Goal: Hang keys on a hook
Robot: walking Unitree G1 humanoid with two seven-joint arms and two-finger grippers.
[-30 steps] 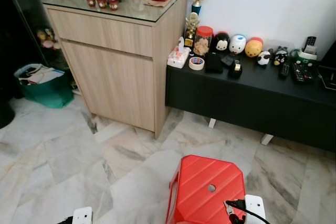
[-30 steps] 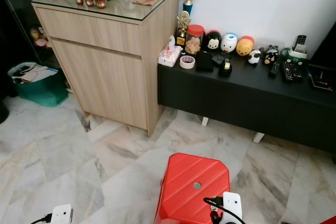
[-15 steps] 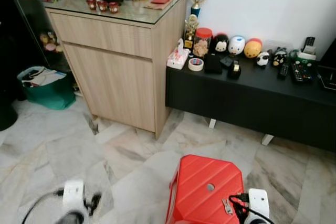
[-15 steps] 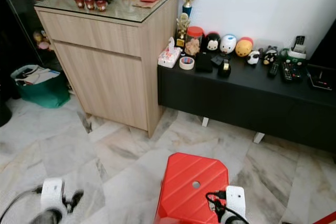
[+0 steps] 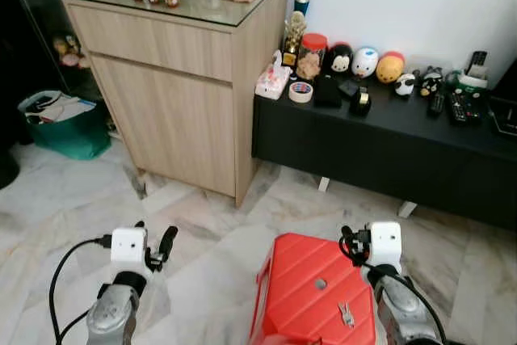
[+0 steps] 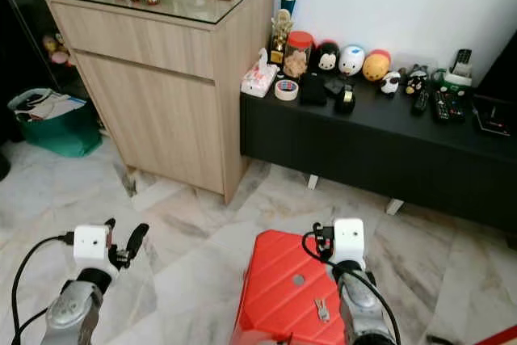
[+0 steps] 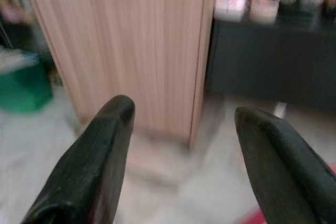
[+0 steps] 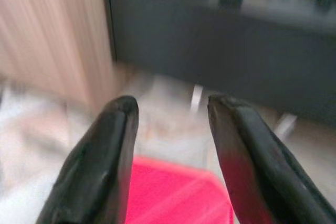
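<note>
Marble floor takes up most of the shot, glossy grey-veined slabs. Against the wall there's a light woodgrain cabinet with a glass top, and next to it a long matte black table packed with round plush toys, a tape roll and remotes. A green bag sits on the floor left of the cabinet.

Up front is a red plastic stool, ribbed top with a small hole in the middle. The keys are lying flat on the stool's top, near its right edge, small and silvery, nothing touching them.

Left end effector hangs over the floor left of the stool, black fingers spread wide, empty. Right end effector is over the stool's far edge, also spread, holding nothing; its wrist view is blurry.

Versus half a second ago: both arms have come up a lot higher into view, the camera has tilted down a bit, and the keys haven't budged.
</note>
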